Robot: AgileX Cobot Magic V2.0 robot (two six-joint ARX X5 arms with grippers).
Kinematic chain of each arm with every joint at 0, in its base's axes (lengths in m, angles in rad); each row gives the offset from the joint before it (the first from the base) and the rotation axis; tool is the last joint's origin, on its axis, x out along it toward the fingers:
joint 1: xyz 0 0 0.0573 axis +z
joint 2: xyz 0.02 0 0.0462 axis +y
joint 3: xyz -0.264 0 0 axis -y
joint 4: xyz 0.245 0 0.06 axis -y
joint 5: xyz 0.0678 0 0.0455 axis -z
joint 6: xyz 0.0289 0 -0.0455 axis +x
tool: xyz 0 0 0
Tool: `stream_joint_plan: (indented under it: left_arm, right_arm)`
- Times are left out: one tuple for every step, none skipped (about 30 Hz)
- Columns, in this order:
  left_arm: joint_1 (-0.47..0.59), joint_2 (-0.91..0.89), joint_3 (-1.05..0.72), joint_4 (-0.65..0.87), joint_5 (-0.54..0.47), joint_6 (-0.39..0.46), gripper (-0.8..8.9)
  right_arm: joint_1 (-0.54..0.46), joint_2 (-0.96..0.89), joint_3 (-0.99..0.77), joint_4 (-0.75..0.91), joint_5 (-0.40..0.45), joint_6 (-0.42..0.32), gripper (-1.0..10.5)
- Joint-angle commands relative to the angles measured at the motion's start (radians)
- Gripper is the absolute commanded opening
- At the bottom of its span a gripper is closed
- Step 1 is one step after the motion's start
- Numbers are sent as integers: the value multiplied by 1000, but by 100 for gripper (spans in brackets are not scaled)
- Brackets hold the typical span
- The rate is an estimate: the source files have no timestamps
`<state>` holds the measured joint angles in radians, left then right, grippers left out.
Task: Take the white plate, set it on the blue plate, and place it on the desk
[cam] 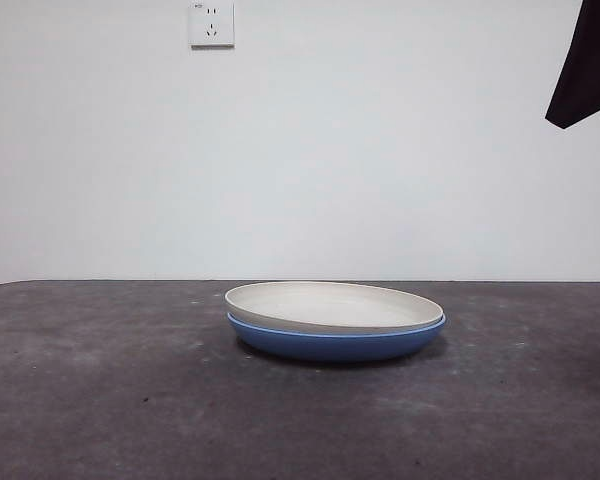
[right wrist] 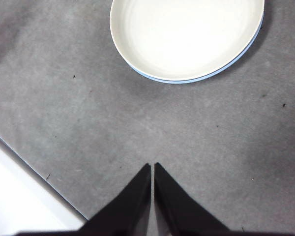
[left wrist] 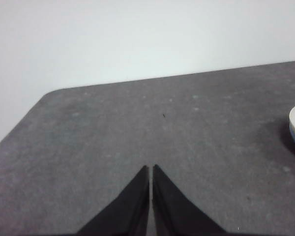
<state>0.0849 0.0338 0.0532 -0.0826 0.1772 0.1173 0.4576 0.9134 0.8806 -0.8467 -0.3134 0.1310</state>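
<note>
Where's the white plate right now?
The white plate sits nested on the blue plate, mid-desk in the front view; neither gripper touches it.

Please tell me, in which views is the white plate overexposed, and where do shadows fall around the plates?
Right wrist view: the white plate looks bright, its inside detail washed out. Front view: ridges stay visible; a dark shadow lies under the blue plate. Left wrist view: shadow darkens the desk beside the plates.

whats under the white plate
The blue plate sits directly under the white plate, both on the desk. Only the blue plate's outer wall and rim edge show; its inside is covered.
</note>
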Motion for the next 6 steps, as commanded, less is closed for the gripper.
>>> stream_joint_plan:
  left_arm:
    - [3,-21,-10,-19,-6,-5,13]
    - [3,-28,-10,-34,-8,-5,13]
    - [3,-31,-11,-47,-21,-5,13]
    - [3,-31,-11,-59,-30,-5,13]
    - [3,-31,-12,-71,-31,-5,13]
    - [3,-31,-12,-84,-32,-4,13]
  right_arm:
    - [5,6,6,10,-1,-8,6]
    - [5,6,6,10,-1,-8,6]
    - [5,6,6,10,-1,-8,6]
    - [5,6,6,10,-1,-8,6]
    - [5,6,6,10,-1,-8,6]
    - [5,6,6,10,-1,-8,6]
